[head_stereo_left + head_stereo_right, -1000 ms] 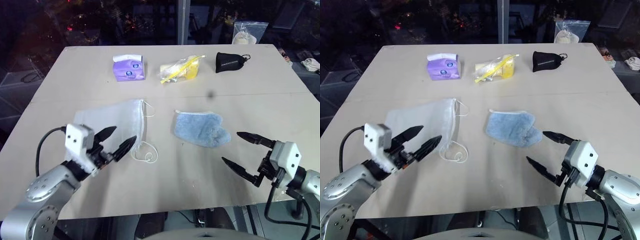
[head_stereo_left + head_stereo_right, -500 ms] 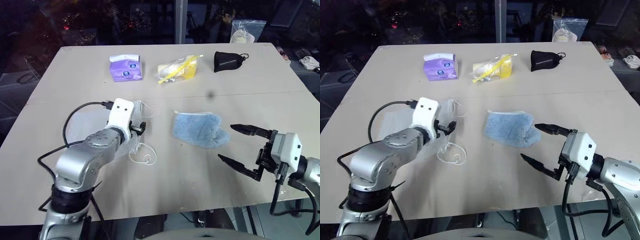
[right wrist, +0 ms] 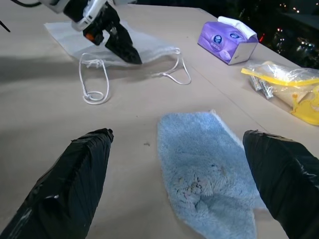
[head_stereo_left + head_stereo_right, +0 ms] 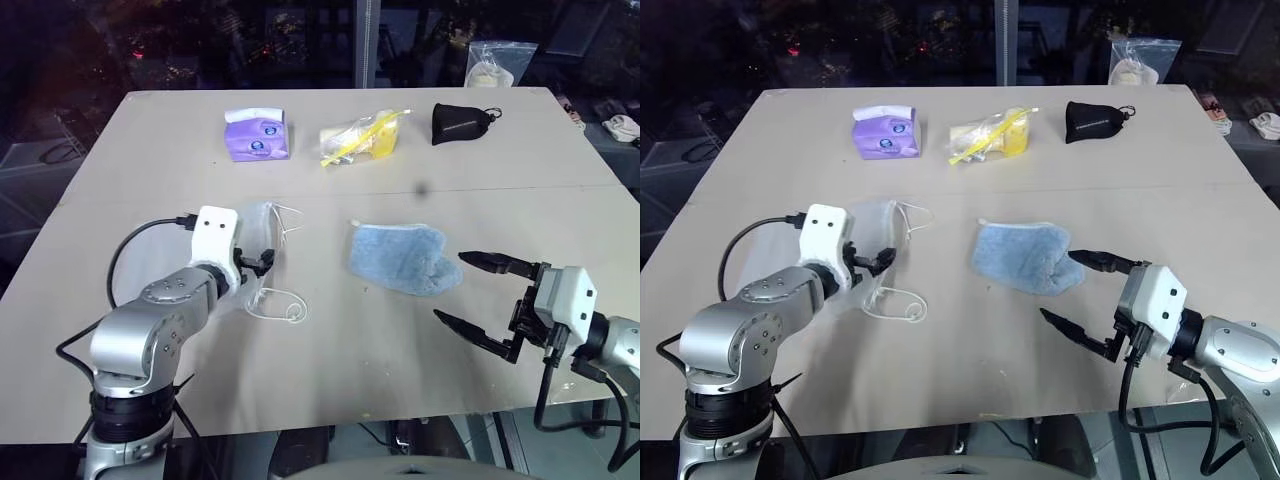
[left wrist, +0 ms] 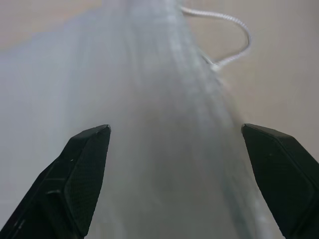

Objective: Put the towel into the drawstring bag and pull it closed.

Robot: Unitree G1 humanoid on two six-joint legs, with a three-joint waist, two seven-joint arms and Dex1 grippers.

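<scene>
The drawstring bag point(image 4: 258, 222) lies flat at the table's left, largely covered by my left arm. Its white cords point(image 4: 279, 303) loop toward the front, and one more cord point(image 5: 233, 31) curls off its mouth edge. My left gripper point(image 4: 262, 263) is open and points down at the bag's mouth edge, its black fingers point(image 5: 83, 172) spread over the mesh fabric point(image 5: 149, 124). The light-blue towel point(image 4: 402, 258) lies flat at the table's middle. My right gripper point(image 4: 478, 297) hovers open just right of the towel point(image 3: 204, 172), nothing between its fingers point(image 3: 75, 186).
Along the table's far side sit a purple tissue pack point(image 4: 258, 136), a clear plastic bag with yellow contents point(image 4: 362, 138) and a small black pouch point(image 4: 459, 123). Another clear bag point(image 4: 499, 62) lies beyond the far edge. The table's front edge runs well nearer to me than both grippers.
My left arm has swung forward and tipped down, bringing its open gripper onto the bag's mouth edge. The right gripper has stayed in place. The towel has not moved.
</scene>
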